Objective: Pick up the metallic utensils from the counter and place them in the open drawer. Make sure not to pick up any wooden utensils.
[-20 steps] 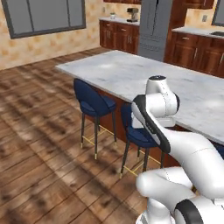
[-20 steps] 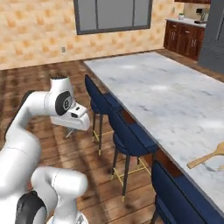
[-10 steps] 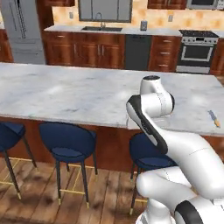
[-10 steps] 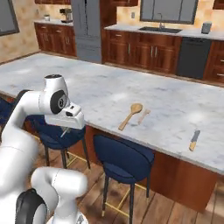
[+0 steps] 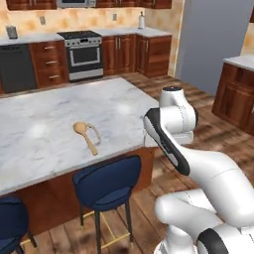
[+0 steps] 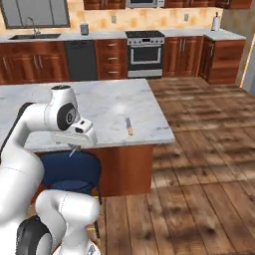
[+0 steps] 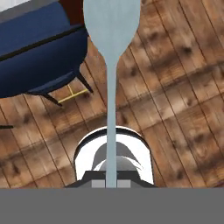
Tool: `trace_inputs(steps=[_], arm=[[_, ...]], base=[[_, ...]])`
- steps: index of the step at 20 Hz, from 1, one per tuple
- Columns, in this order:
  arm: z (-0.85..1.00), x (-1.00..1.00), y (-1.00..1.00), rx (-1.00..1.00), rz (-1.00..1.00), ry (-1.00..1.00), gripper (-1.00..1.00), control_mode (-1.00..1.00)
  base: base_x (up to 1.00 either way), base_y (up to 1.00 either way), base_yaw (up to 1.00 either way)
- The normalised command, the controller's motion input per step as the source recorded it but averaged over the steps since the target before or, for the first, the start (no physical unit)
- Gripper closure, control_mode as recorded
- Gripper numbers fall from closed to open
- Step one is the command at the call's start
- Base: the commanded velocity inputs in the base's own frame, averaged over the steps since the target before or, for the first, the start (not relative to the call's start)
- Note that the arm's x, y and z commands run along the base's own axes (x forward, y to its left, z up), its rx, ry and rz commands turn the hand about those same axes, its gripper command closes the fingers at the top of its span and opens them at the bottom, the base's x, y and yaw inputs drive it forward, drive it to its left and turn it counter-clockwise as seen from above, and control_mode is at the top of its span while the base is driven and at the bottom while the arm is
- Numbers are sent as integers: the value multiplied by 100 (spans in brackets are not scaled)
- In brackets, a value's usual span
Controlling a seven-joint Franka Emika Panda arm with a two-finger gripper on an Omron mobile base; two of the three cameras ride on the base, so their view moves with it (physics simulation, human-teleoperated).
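Observation:
My gripper (image 7: pixel 111 183) is shut on the handle of an all silver-grey spoon (image 7: pixel 111 65), one of the metallic utensils; its bowl points away from the hand over the wooden floor. In the right base view the gripper (image 6: pixel 74 148) hangs beside the counter (image 6: pixel 109 99), just above a blue stool. The other metallic utensil, a grey blade with a short tan handle (image 6: pixel 128 125), lies near the counter's front edge. The wooden utensils, a long tan spoon (image 5: pixel 85 135) and a smaller one (image 5: pixel 94 133) touching it, lie on the counter (image 5: pixel 49 119). The open drawer is out of view.
Blue stools (image 5: pixel 106 183) (image 6: pixel 69 169) stand tucked against the counter's near side. A steel stove (image 6: pixel 144 52) and reddish-brown cabinets (image 6: pixel 35 62) line the back wall. A tall grey panel (image 5: pixel 213 44) stands at the right. Bare wooden floor (image 6: pixel 199 149) stretches to the right.
The base has swung around the counter, so the whole scene has shifted in both base views. The gripper has stayed shut on the silver-grey spoon.

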Motion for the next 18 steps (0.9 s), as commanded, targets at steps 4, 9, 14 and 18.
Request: trace_inputs(steps=[4, 9, 14, 18], arm=[[0, 0, 0, 0, 0, 0, 100, 100], [0, 0, 0, 0, 0, 0, 100, 100], [0, 0, 0, 0, 0, 0, 100, 100], [0, 0, 0, 0, 0, 0, 100, 100]], base=[[0, -6, -94], [23, -51, -71], [81, -97, -12], [97, -100, 8]])
